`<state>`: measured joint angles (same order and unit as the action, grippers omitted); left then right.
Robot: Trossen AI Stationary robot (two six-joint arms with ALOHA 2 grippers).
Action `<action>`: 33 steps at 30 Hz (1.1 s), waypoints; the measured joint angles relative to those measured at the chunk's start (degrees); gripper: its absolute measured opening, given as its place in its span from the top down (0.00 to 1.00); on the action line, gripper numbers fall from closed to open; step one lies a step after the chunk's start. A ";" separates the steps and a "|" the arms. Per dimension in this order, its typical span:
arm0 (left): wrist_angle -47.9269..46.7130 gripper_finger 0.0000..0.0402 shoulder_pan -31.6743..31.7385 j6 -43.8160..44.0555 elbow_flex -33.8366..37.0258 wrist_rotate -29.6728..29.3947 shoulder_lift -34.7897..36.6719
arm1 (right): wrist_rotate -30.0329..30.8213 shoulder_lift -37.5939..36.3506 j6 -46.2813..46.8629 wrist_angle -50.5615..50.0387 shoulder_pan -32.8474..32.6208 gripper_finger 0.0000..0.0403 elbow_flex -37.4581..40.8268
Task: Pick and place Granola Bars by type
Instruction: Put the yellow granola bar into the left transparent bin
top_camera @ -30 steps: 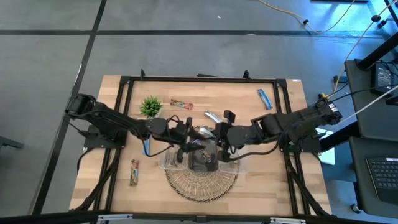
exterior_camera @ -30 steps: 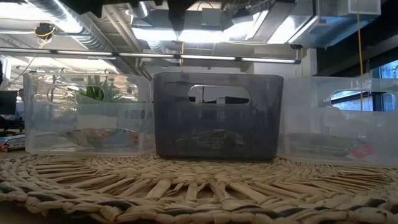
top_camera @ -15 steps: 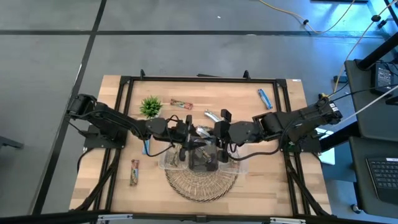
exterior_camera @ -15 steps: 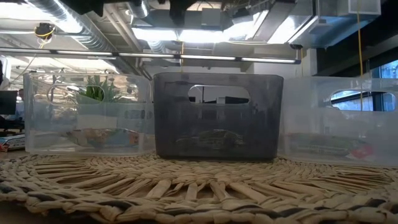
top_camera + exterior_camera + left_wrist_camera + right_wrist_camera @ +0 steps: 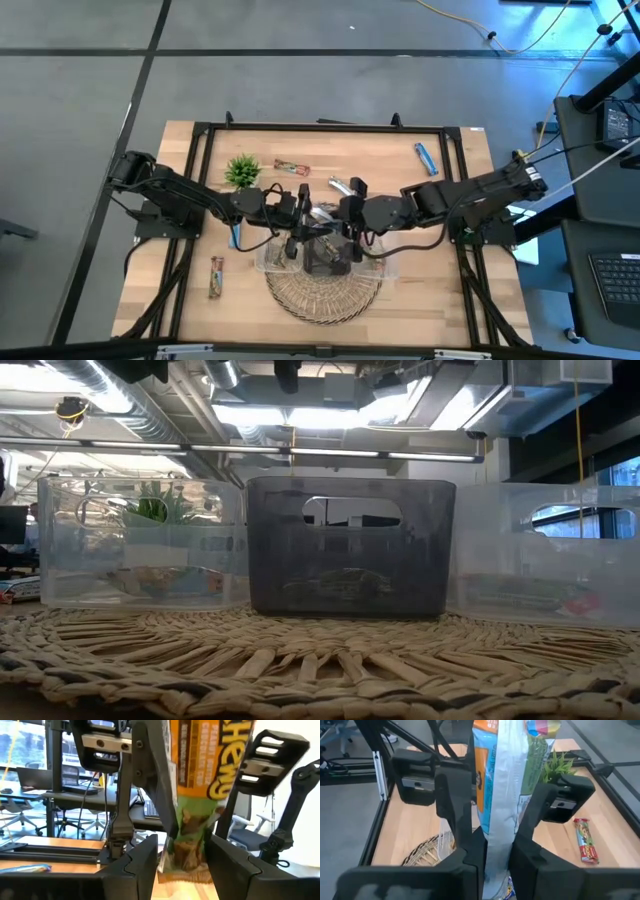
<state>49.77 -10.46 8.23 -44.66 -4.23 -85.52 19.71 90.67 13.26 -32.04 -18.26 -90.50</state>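
Over the bins, my left gripper and my right gripper meet tip to tip, each shut on one granola bar with an orange and green wrapper. The left wrist view shows its printed face; the right wrist view shows its white back seam. Loose bars lie flat on the table: red-brown, silver, blue, another blue and tan. My left gripper holds the bar by its green-brown end, a finger on each long edge, coming level from the table's left. The bar is lifted clear and runs on toward the other gripper. My right gripper pinches the opposite end between its two fingers, slanting down from the table's right and along the bar. The wrapper narrows where the fingers close on it.
Below the grippers, a clear bin, a dark bin and another clear bin stand side by side on a woven mat, each with wrapped bars inside. A green potted plant stands near the far left. A black frame edges the table.
My right gripper has moved toward the table's left, closing the distance to my left gripper and the bar held there. The left gripper and the bar have stayed above the bins.
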 joint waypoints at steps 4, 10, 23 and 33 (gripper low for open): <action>0.06 0.61 0.02 0.00 0.00 -0.10 0.00 | 0.15 0.73 -0.31 1.30 0.00 0.82 0.00; -0.01 0.66 0.07 1.56 0.00 -0.13 0.00 | 0.13 0.73 -0.61 1.34 0.00 0.82 0.00; -0.77 0.79 0.00 1.57 0.04 0.09 -0.02 | -2.85 0.67 -3.21 -1.12 0.61 0.72 -0.11; -2.65 0.80 0.16 1.86 0.09 -0.84 0.00 | -2.36 -0.67 -3.15 -7.31 0.38 0.45 -1.69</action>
<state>47.12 -10.29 10.09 -44.58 -5.07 -85.51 17.35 90.00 10.11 -39.35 -17.89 -92.19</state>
